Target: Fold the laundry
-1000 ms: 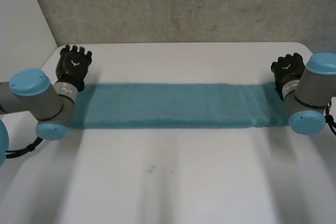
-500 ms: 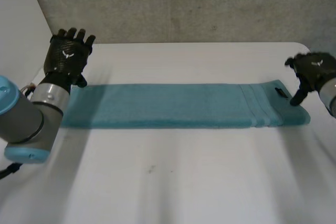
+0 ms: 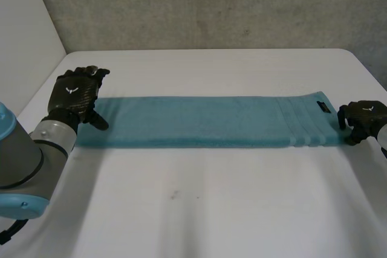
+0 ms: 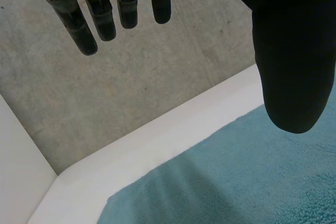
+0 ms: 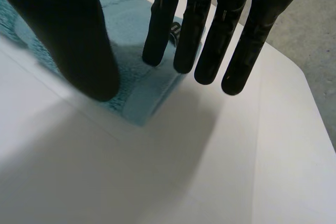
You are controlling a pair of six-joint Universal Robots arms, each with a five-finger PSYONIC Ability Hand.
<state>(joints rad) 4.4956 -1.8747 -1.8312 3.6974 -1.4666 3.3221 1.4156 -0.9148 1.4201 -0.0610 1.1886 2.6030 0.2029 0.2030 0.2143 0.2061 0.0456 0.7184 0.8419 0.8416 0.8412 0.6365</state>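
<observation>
Grey concrete wall (image 3: 211, 4) backs a white table (image 3: 199, 209), where the teal towel (image 3: 199, 122) lies flat as a long strip. It runs from near the table's left edge to near its right edge, closer to the far edge than the near one. Half a second ago both hands were lifted clear of the strip's ends. Now the left hand (image 3: 75, 92) hovers above the towel's left short end, thumb out over the cloth. The right hand (image 3: 364, 119) has come down at the right short end, by the striped border and its small dark label (image 3: 323, 107). Each wrist view shows straight fingers set apart from the thumb with nothing pinched, so both hands are released; the right one's fingertips (image 5: 157, 45) hang low over the towel's end corner. By my judgement the arms are placed to take the two ends, and the end-to-end fold is not yet begun.
</observation>
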